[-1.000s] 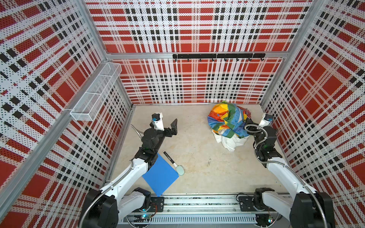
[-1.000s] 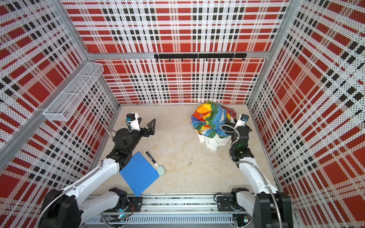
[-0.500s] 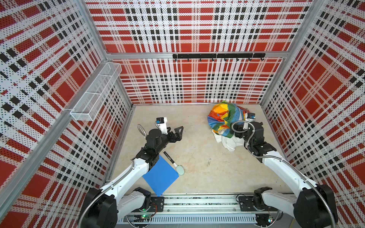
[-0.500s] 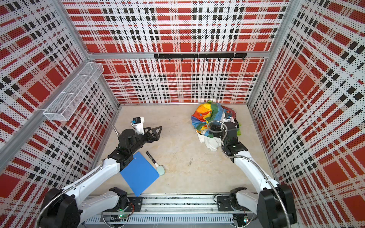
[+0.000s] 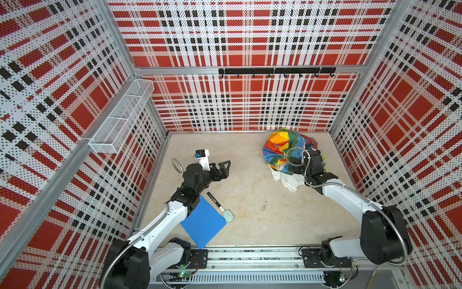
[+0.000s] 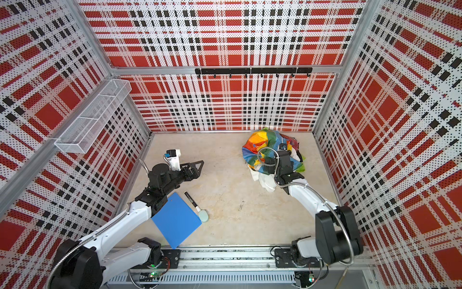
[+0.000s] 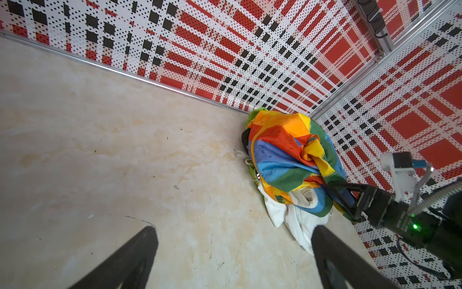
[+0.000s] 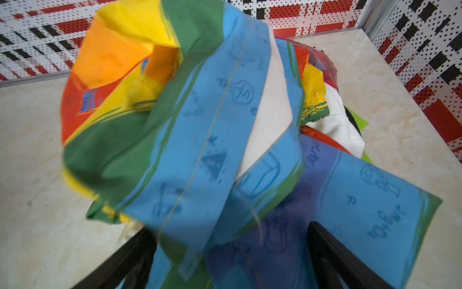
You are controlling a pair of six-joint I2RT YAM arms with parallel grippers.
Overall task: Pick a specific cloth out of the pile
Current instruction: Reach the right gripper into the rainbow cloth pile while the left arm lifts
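White cloth (image 7: 300, 220) peeks out low under the pile (image 7: 287, 150), so the right gripper (image 8: 231, 226), spread wide and holding nothing, should dip lower before it squeezes.

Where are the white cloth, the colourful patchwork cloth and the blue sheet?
patchwork cloth (image 5: 276, 143): in a top view, on its orange patch.
white cloth (image 5: 287, 182): in a top view, on the wrinkled part that shows.
blue sheet (image 5: 203, 224): in a top view, on its flat middle.

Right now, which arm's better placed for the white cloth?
Right. The right gripper, open, is at the pile, straddling patchwork fabric beside the white cloth; the left gripper is far across the table.
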